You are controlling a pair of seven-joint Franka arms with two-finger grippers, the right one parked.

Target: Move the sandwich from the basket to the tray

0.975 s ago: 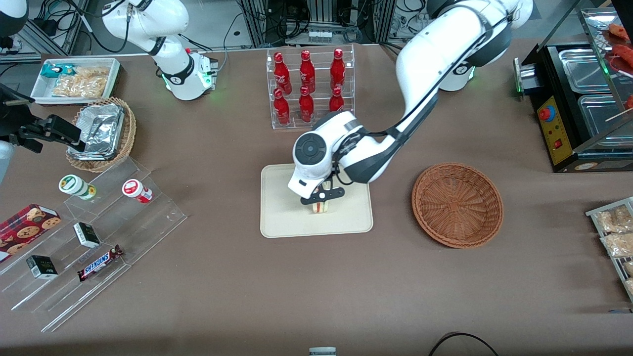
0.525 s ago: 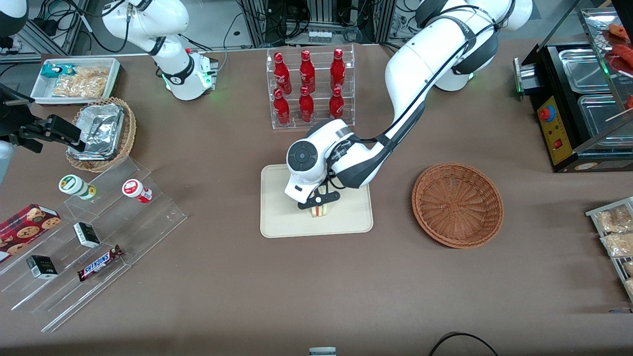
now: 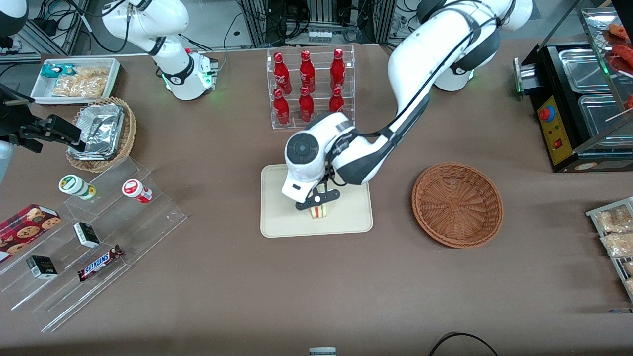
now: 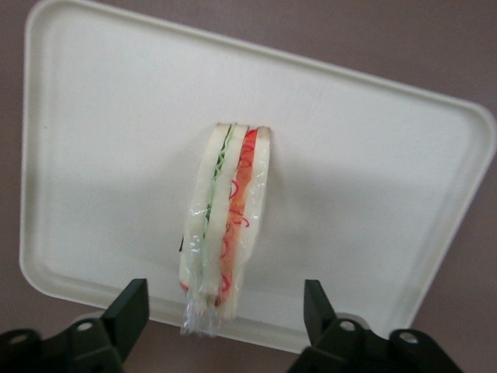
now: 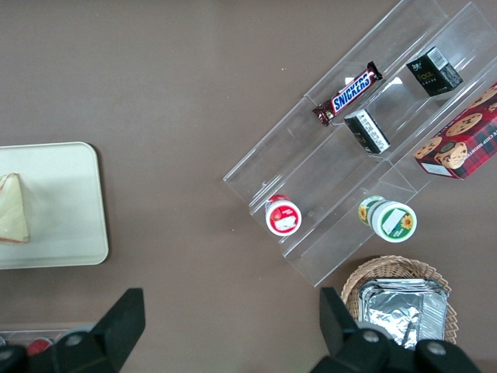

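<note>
Cream-coloured and flat, the tray [image 3: 346, 220] sits in the middle of the brown counter [image 3: 316, 287]. The sandwich [image 3: 319, 211] stands on it on its edge, with its red and green layers showing (the wrist view shows them best). It is wrapped in clear film.

The gripper [image 3: 318, 199] hangs just above the sandwich. Its jaws are spread wide, one on each side of the sandwich, and they do not touch it. In the wrist view the two black fingers [image 4: 128, 307] stand apart from the bread with bare tray between them and it.

The basket [image 3: 457, 204] is round and reddish-brown. It sits on the counter beside the tray, toward the working arm's end, and nothing is in it.

Farther from the front camera than the tray is a clear rack of red bottles [image 3: 309, 89]. Toward the parked arm's end there is a lighter basket with foil [image 3: 101, 133] and a white bin of snacks [image 3: 76, 80]. Nearer the camera at that end are clear steps [image 3: 94, 247] with small jars, little boxes and a Snickers bar [image 3: 100, 262] on them.
</note>
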